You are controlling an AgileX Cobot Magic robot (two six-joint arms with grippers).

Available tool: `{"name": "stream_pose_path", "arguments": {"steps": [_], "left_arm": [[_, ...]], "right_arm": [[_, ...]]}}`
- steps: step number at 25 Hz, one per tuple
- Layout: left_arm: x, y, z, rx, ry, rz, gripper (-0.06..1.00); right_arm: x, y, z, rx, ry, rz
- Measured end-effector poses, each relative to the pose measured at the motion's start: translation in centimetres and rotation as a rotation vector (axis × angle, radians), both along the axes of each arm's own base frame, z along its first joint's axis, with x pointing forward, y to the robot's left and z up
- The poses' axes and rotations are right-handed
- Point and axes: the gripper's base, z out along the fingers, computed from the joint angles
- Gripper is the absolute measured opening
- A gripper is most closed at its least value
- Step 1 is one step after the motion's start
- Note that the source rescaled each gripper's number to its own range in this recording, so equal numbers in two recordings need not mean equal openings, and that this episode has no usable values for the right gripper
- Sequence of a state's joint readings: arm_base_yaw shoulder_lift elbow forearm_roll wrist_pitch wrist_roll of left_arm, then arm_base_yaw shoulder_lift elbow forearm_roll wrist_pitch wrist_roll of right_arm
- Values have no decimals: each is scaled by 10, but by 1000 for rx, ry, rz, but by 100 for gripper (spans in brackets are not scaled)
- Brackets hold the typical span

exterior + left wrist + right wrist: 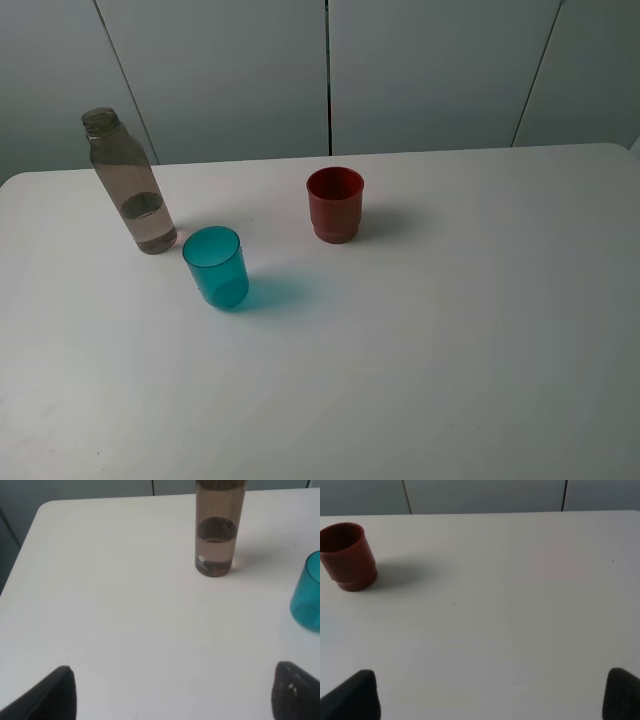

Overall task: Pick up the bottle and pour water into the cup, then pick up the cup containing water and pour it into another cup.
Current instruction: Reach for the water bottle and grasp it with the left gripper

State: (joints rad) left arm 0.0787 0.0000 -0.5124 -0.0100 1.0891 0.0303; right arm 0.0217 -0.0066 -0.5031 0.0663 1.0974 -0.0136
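Tall clear grey-brown plastic bottle [130, 185], seemingly part-filled, near left edge of white table [480, 350]; translucent teal tumbler [216, 266] beside; opaque red stepped cup [335, 204] apart. Jaws wide, empty: left gripper [175, 695], right gripper [489, 697].

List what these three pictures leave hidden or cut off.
- Bottle: left wrist view, neck and mouth cut off by the frame edge.
- Teal cup: left wrist view, mostly beyond the frame edge.
- Left gripper: left wrist view, only two fingertips show; the rest lies outside the frame.
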Motion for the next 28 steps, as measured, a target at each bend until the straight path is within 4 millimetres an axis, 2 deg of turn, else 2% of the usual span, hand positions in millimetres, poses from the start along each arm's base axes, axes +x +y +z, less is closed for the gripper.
{"name": "stream_pose_path", "arguments": {"steps": [28], "left_arm": [[0, 0, 0, 0, 0, 0, 100]], "right_arm": [[0, 0, 0, 0, 0, 0]]}}
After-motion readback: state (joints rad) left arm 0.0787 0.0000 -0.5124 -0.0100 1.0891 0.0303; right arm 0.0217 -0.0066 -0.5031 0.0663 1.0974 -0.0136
